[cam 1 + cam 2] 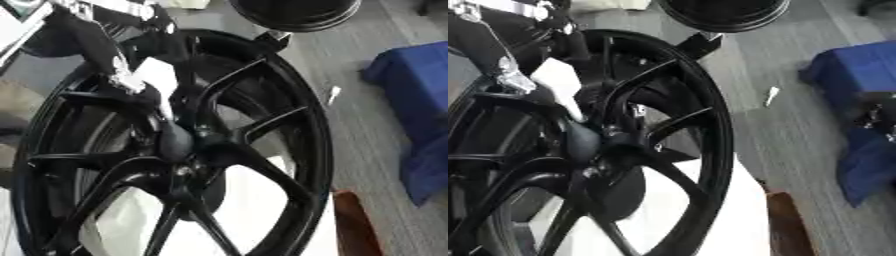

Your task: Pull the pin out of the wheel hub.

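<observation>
The black wheel [175, 150] fills most of both views, lying roughly flat, face up, its spokes running in to the wheel hub [188, 147] at the centre. Lying this way it turns the hub face upward, which is probably why it is set so: a hand can come straight at the centre. It seems to rest on a white worktop [254, 200] that shows through the gaps between the lower spokes.

The left arm [87, 40] comes in from the upper left and runs down across the spokes. Its left hand [162, 90], black with a pale patch, ends just short of the hub, placed as if to take hold of the pin. The pin itself cannot be made out against the dark hub, and whether the fingers are closed on anything cannot be told. The right hand shows only in part, at the right edge of the right eye's view.

Beyond the wheel lies a grey floor [350, 125] with a small white scrap [333, 95] on it. A blue cloth [416, 100] hangs at the right, a second dark rim [293, 12] lies at the top, and a brown edge [354, 225] stands at lower right.
</observation>
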